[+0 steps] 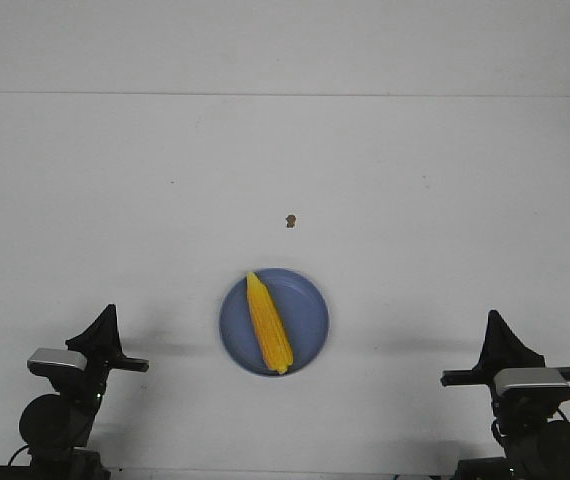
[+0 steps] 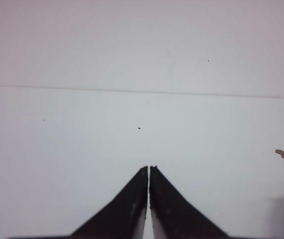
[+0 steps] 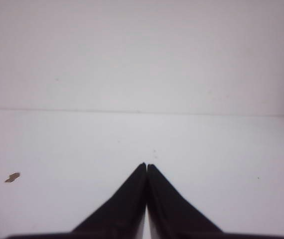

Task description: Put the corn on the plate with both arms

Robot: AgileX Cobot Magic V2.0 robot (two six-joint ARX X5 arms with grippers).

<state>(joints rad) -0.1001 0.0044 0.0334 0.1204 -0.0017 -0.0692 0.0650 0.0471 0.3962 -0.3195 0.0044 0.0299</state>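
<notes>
Left gripper (image 2: 148, 169), right gripper (image 3: 146, 166): jaws clenched, holding nothing; corn (image 1: 269, 322) on plate (image 1: 310, 310)

corn (image 1: 269, 323): 1 | plate (image 1: 310, 310): 1 | arms: 2 | brown speck (image 1: 290, 221) on table: 1

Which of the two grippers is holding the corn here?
Neither. The left gripper and the right gripper are both shut on nothing, parked at the table's near edge. The corn lies diagonally on the plate between them.
</notes>
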